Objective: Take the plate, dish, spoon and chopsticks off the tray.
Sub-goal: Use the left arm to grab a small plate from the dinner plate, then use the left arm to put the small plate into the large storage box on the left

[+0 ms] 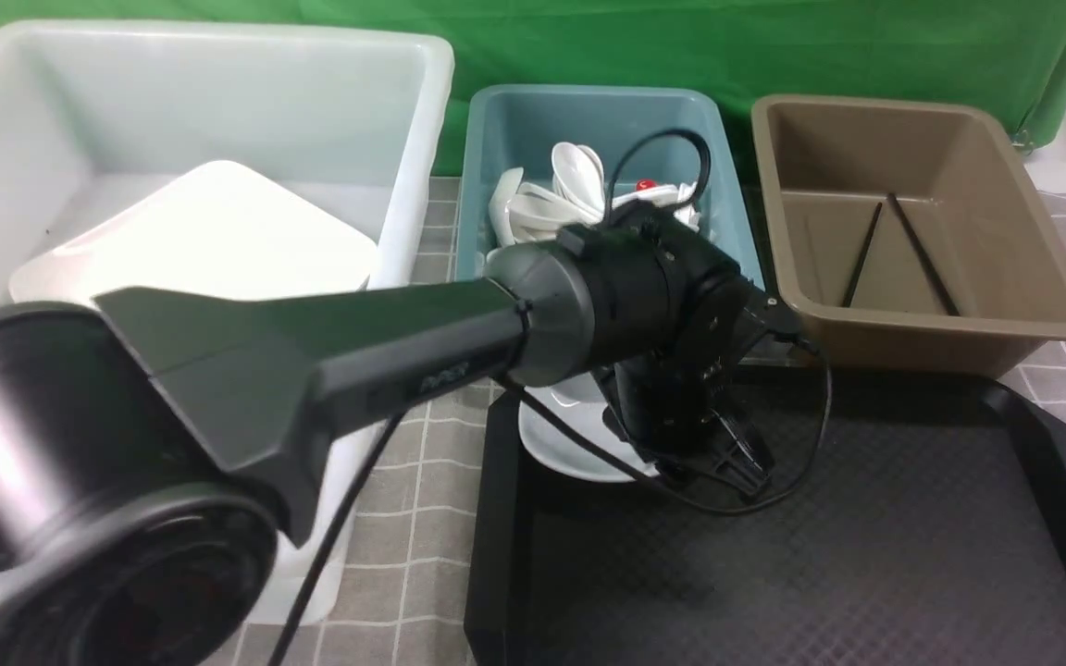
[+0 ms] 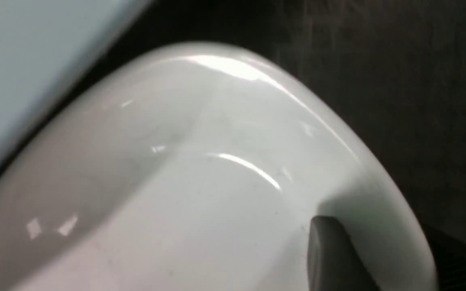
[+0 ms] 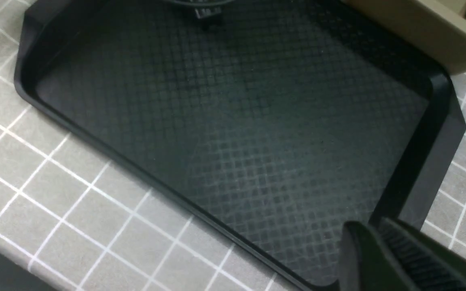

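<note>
Left arm (image 1: 311,361): stretched forward and rightward, wrist bent down over tray (image 1: 866,555) far-left corner.
Left claw (image 1: 723,462): one finger (image 2: 330,250) inside dish (image 1: 561,444); grip unclear.
Dish: on tray, beside teal tub (image 1: 505,139).
Right claw (image 3: 382,258): clenched, empty, near tray rim.

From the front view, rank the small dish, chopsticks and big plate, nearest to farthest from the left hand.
1. Small dish, on the tray, at the left hand.
2. Chopsticks, in the brown tub, right.
3. Big plate, in the white tub, left.
</note>
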You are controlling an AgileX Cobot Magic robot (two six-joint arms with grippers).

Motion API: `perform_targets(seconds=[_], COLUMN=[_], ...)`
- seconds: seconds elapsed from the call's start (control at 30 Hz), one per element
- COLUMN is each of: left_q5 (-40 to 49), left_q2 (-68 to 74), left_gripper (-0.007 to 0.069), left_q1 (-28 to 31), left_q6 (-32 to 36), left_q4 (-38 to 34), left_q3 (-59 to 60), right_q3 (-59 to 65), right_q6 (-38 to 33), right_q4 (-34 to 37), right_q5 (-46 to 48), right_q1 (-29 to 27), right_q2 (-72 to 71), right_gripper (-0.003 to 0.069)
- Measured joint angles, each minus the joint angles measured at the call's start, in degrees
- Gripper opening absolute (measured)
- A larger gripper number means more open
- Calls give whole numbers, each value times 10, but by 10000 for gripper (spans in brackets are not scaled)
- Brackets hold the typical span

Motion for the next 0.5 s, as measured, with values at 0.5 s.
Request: perform_targets(seconds=[0.5], left_q5=[142], left_q2=[-289], left_gripper=[29], left_q1=[-70], left_q6=[-4], left_q4=[30], left_q3=[3], right_q3=[0], right_q6=[22], right_q4=[2], right_q5=[-66], right_q1=[0], right_q2=[0], right_gripper=[91])
